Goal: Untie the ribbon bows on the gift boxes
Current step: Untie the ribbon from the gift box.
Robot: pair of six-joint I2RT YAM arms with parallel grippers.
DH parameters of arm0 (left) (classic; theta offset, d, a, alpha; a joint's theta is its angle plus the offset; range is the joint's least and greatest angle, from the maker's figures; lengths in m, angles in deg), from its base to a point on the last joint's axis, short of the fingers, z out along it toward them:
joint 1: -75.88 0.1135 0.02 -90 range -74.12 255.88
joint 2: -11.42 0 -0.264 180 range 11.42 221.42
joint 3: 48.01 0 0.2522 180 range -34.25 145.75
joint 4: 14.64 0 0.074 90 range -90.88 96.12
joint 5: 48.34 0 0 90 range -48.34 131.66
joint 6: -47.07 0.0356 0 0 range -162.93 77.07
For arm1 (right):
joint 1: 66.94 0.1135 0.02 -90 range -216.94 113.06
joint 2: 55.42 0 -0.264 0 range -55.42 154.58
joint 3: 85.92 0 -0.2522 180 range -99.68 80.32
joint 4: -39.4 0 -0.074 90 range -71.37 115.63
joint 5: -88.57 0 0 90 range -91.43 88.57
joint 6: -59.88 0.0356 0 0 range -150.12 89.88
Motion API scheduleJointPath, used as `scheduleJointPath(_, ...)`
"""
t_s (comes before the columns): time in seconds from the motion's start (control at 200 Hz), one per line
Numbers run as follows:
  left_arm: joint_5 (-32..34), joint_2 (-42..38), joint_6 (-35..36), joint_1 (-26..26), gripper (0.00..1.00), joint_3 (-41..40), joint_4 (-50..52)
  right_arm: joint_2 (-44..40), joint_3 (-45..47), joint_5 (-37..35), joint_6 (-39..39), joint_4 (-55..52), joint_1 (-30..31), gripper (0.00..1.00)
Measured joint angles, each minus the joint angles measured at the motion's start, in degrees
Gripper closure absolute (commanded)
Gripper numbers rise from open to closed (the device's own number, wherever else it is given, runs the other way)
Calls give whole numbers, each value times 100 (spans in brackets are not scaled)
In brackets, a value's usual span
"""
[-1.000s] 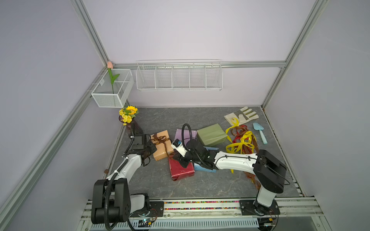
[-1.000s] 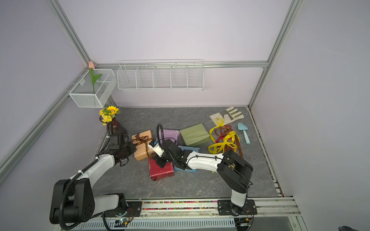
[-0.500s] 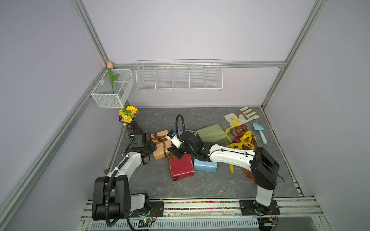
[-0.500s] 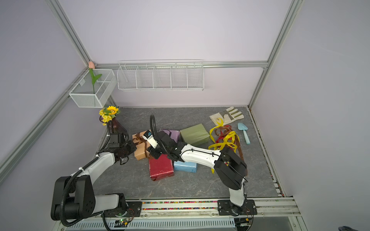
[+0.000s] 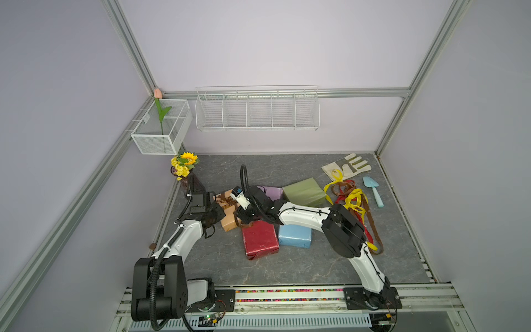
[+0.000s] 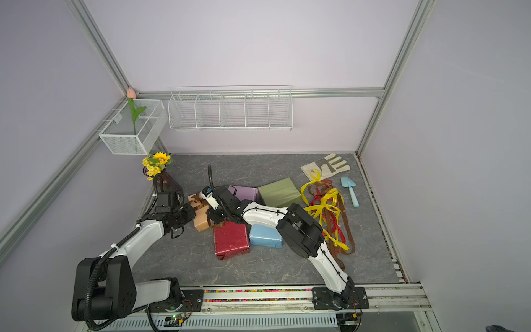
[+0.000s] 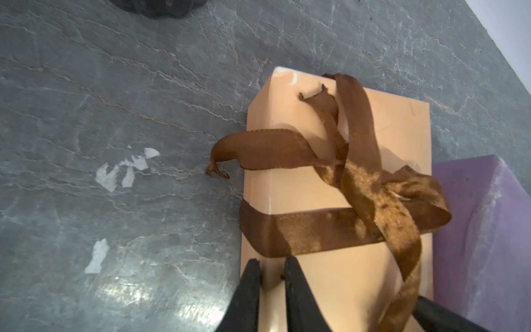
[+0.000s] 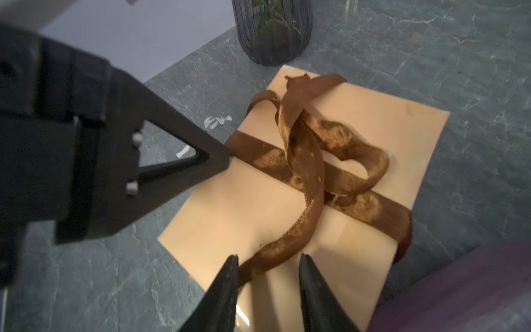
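Observation:
The tan-orange gift box (image 5: 230, 224) (image 6: 201, 223) lies at the left, with a brown ribbon bow (image 7: 370, 184) (image 8: 310, 161) still knotted on top. My left gripper (image 7: 271, 266) (image 5: 220, 215) is shut on the box's near edge. At the other end of the box my right gripper (image 8: 268, 261) (image 5: 240, 219) is open. One loose brown tail of the bow runs between its fingers and touches one of them. In both top views the red (image 5: 260, 240), light blue (image 5: 294, 235), olive green (image 5: 304, 192) and lilac (image 5: 271, 191) boxes lie bare.
Loose yellow, red and brown ribbons (image 5: 353, 204) are piled at the right, beside a work glove (image 5: 346, 166) and a blue trowel (image 5: 373, 192). A dark vase of yellow flowers (image 5: 185, 168) stands behind the left arm. Two white wire baskets (image 5: 257, 109) hang on the walls.
My right gripper has swung left from over the red box to the tan-orange box and has opened around the ribbon tail. The left gripper has held still.

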State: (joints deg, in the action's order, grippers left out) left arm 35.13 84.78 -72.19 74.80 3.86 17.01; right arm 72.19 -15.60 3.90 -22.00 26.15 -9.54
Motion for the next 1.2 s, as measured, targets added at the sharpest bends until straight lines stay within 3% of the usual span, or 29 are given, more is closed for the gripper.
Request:
scheduleJointPath(0.75,-87,-42,85,2,82,0,87,680,-778,-249,-186,39,-37,63)
scheduleJointPath(1.2,-87,-42,105,2,85,0,87,238,212,-232,-820,925,-33,61)
